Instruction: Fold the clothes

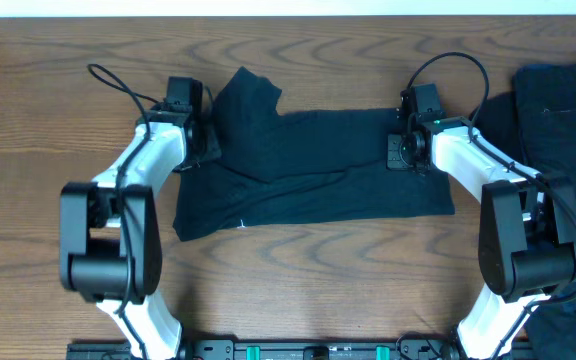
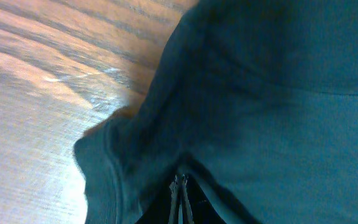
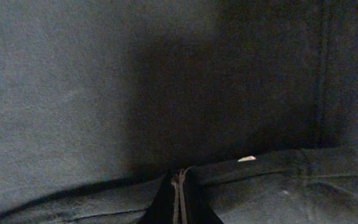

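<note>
Wooden table (image 1: 48,60) bore a navy T-shirt (image 1: 308,175), with left gripper (image 2: 179,194) and right gripper (image 3: 179,186) each pinched together on its opposite ends, apparently to lift a fold.

The T-shirt (image 1: 308,170) lies spread across the middle of the table (image 1: 58,110), between my two arms, one sleeve reaching toward the far edge beside my left gripper (image 1: 206,148). That gripper is pinched onto the shirt's left edge, and my right gripper (image 1: 401,152) onto its right edge. A second garment (image 1: 563,110) lies at the table's right side, beyond my right arm and apart from the shirt.
</note>
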